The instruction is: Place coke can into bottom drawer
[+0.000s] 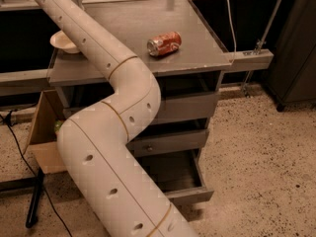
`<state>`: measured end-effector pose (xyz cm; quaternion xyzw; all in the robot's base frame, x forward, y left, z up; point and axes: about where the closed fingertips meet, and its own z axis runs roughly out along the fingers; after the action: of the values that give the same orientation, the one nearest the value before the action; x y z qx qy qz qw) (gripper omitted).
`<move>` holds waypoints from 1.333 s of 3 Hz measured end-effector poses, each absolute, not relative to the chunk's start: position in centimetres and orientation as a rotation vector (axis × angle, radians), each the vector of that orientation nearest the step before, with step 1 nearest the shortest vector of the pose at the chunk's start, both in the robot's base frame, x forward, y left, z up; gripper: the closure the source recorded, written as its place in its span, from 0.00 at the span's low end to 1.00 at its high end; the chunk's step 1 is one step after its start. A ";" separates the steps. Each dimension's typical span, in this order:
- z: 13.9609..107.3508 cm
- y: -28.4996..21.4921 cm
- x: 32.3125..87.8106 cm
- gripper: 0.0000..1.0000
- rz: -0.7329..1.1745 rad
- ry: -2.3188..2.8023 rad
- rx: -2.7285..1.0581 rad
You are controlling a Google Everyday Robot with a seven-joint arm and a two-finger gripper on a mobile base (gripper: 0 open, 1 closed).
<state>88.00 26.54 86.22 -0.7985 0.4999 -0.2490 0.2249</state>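
The coke can (164,43) is red with white markings and lies on its side on the grey cabinet top (197,33), right of centre. The bottom drawer (190,195) is pulled open below two shallower drawers, and its dark inside (173,172) shows. My white arm (118,122) rises from the bottom of the view, bends in front of the cabinet and runs up past the top left edge. My gripper is beyond that edge, out of view, well left of the can.
A white bowl (61,42) sits at the left of the cabinet top, partly behind my arm. An open cardboard box (42,132) stands left of the cabinet. A black cable and stand leg (34,201) lie on the speckled floor. A dark cabinet (296,43) stands at right.
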 end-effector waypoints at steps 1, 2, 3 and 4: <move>85.6 27.6 87.5 0.00 -0.681 1.374 -2.208; 86.2 27.6 87.5 0.00 -0.681 1.374 -2.208; 85.6 28.6 87.1 0.00 -0.675 1.370 -2.214; 86.2 28.6 87.1 0.00 -0.675 1.370 -2.214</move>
<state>87.06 28.65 86.21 -0.8022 0.4963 -0.2445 0.2242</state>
